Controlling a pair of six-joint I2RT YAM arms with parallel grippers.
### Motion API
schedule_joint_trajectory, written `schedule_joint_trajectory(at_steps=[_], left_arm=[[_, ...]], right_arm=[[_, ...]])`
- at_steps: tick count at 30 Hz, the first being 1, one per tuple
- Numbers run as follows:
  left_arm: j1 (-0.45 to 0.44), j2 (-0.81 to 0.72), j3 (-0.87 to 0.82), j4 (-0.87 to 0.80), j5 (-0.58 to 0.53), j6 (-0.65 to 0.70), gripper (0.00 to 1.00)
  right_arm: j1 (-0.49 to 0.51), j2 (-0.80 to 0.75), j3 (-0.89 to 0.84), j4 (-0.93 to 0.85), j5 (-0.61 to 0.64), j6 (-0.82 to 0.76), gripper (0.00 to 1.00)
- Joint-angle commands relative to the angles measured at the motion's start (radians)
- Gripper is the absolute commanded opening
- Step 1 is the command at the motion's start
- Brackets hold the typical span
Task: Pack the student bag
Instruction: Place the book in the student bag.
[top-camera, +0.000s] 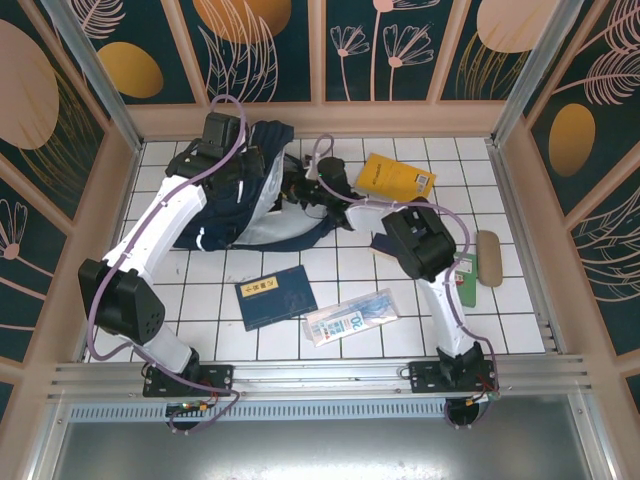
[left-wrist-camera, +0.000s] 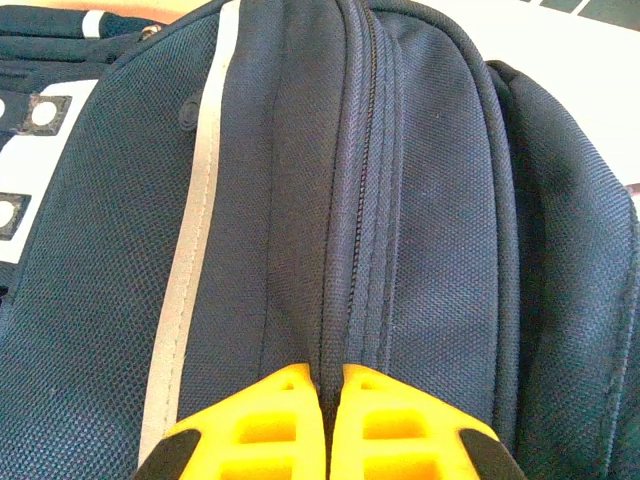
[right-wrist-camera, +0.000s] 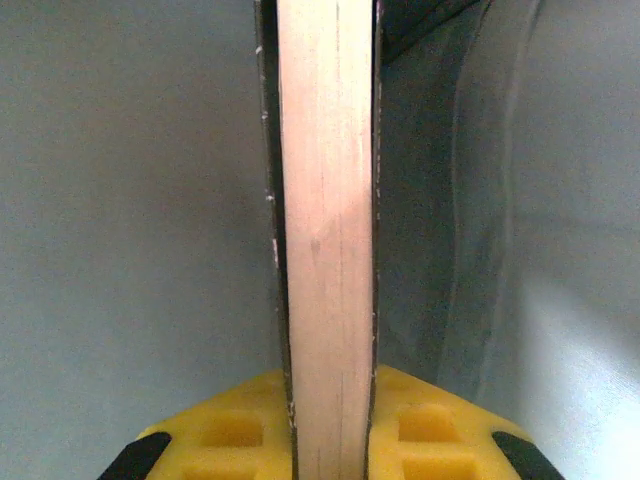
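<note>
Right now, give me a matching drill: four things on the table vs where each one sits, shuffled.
Things:
1 yellow book
2 blue book
3 tan case
4 student bag

Places:
a pinched by the left gripper
b near middle, beside the wrapped packet
c right of the right arm
d far side, right of the student bag

Pairs: 1-d, 2-b, 3-c, 4-a

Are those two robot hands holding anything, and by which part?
Left hand pinches the student bag at its zipper seam. Right hand grips a book, one finger on each cover.
</note>
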Motion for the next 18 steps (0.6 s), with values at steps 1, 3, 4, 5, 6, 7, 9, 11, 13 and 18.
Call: schedule_joint_trajectory(at_steps=[1, 3, 4, 5, 6, 7, 9, 11, 13, 18], left_arm=[[0.003, -0.071, 0.034, 0.153, 0.065, -0.075, 0.00], [0.003, -0.073, 0.037, 0.160, 0.076, -0.091, 0.00], [0.003, -0.075, 0.037, 0.163, 0.078, -0.094, 0.00], [0.003, -0.076, 0.035, 0.167, 0.076, -0.098, 0.00], [0.003, -0.076, 0.032, 0.170, 0.074, -0.101, 0.00], [0.003, -0.075, 0.035, 0.169, 0.073, -0.104, 0.00], [0.003, -0.076, 0.040, 0.172, 0.080, -0.112, 0.00], [0.003, -0.077, 0.043, 0.177, 0.085, -0.120, 0.00], [0.003, -0.078, 0.044, 0.185, 0.092, -0.130, 0.00], [0.003, -0.088, 0.033, 0.189, 0.084, -0.129, 0.00]], right_arm=[[0.034, 0.045, 0.124, 0.018, 0.081, 0.024, 0.00], [0.056, 0.087, 0.181, -0.014, 0.110, 0.031, 0.00], [0.065, 0.110, 0.206, -0.025, 0.120, 0.040, 0.00], [0.075, 0.136, 0.243, -0.039, 0.128, 0.050, 0.00], [0.084, 0.164, 0.284, -0.056, 0.129, 0.058, 0.00], [0.092, 0.193, 0.324, -0.070, 0.129, 0.059, 0.00], [0.108, 0.253, 0.424, -0.129, 0.126, 0.053, 0.00], [0.120, 0.303, 0.510, -0.181, 0.125, 0.044, 0.00], [0.128, 0.340, 0.568, -0.220, 0.123, 0.043, 0.00], [0.124, 0.337, 0.584, -0.274, 0.078, 0.012, 0.34]])
